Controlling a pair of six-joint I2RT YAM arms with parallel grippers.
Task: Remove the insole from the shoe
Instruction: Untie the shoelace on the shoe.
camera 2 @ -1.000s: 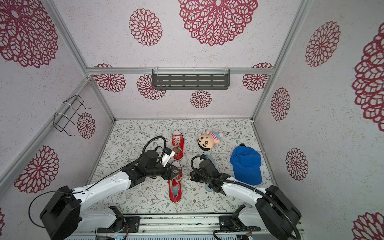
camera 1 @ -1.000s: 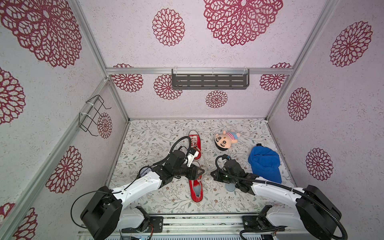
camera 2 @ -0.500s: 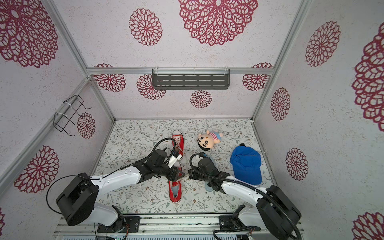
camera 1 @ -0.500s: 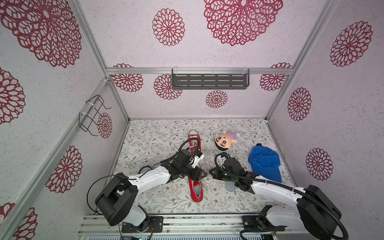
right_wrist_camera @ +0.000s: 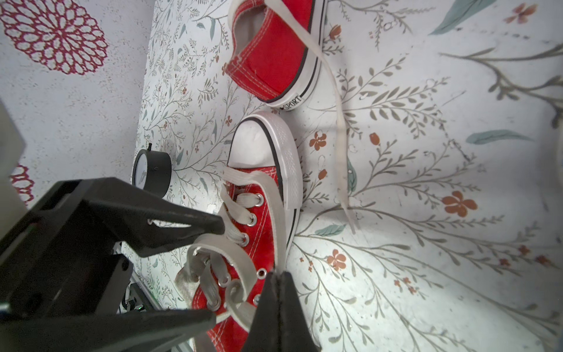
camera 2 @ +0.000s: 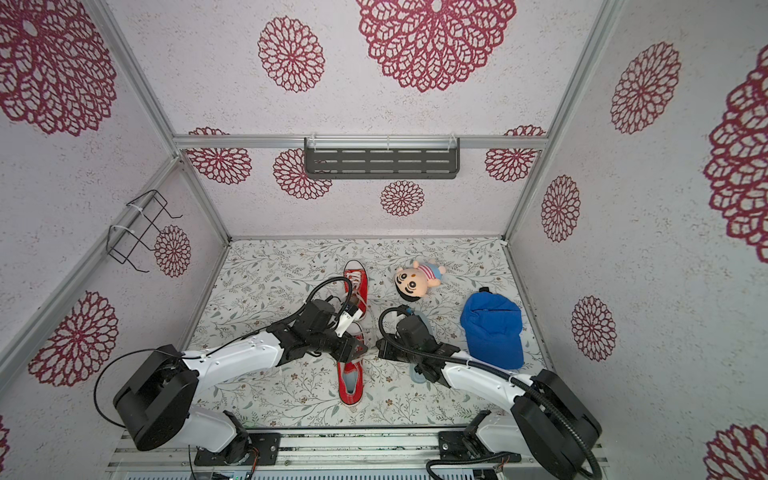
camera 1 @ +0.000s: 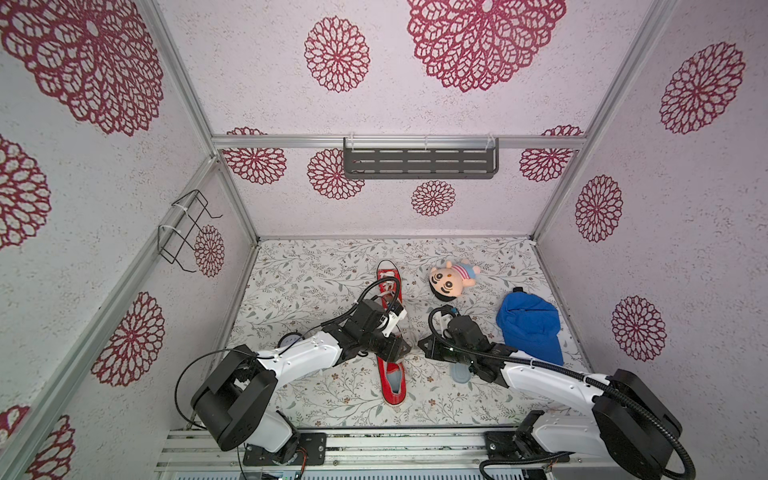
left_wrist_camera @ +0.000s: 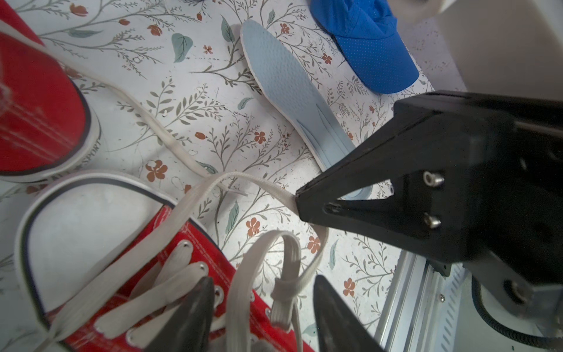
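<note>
One insole (left_wrist_camera: pixel 289 82) lies out on the desk (left_wrist_camera: pixel 182 128), yet the near shoe (right_wrist_camera: pixel 259 146) seems to hold another, its lace (left_wrist_camera: pixel 259 183) pinched by the closed right end effector (right_wrist_camera: pixel 278 275), the left end effector (right_wrist_camera: pixel 217 273) open above.

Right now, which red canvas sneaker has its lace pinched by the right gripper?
The red sneaker nearer the robot base: right gripper shut on its white lace. The farther sneaker lies ungripped.
</note>
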